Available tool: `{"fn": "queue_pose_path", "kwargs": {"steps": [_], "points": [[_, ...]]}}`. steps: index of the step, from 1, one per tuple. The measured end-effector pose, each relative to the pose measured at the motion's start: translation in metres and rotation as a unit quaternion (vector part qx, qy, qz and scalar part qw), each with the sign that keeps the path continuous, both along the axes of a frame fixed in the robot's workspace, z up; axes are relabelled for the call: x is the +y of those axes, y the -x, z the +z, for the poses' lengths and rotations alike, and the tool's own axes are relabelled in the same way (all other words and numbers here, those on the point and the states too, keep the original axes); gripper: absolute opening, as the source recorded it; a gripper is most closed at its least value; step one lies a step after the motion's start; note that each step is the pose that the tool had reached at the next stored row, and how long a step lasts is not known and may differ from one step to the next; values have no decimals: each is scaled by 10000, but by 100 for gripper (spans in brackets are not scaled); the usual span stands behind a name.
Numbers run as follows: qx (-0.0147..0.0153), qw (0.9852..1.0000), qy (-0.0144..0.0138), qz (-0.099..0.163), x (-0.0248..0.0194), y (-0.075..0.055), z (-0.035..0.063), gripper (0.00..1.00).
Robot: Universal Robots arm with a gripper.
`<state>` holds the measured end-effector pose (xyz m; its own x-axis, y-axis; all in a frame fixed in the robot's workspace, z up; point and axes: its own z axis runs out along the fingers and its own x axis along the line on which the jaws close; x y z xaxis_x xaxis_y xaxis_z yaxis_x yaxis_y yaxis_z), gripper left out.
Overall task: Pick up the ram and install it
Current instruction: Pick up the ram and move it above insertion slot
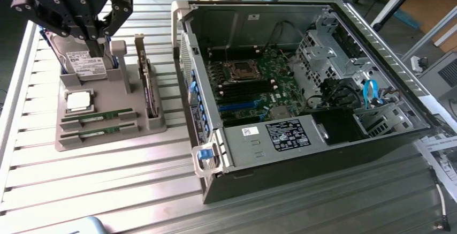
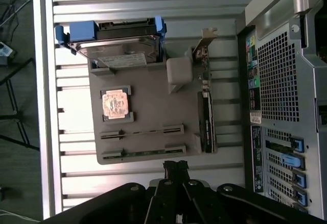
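While the claw (image 1: 94,40) hangs in the air above the grey holder (image 1: 146,124), the widest thing in the scene is the slatted metal table (image 1: 107,186). On it, at the exterior view's right, an open computer case (image 1: 250,17) lies on its side, and its motherboard (image 1: 257,78) is seen inside. The holder stands just beside the case, at the exterior view's left. In it a hard drive (image 1: 82,62) with blue rails leans at the far end, and an expansion card (image 1: 146,78) stands upright along the side nearest to the case. A square silver CPU (image 1: 78,101) lies flat in its own pocket. Next to the CPU, one ram stick (image 1: 96,118) lies in a slot, and the second ram stick (image 1: 91,133) lies parallel in the slot beside it, at the holder's near end. The claw has its fingers pressed together, it holds nothing and it touches nothing.
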<state>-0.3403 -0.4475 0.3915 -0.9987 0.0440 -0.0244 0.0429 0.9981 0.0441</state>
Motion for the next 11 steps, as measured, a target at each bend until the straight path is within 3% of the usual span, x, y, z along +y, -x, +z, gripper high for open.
{"fn": "queue_pose_path", "kwargs": {"steps": [11], "points": [[-1, 9985, 1, 550, 0, 0, -1, 11]]}}
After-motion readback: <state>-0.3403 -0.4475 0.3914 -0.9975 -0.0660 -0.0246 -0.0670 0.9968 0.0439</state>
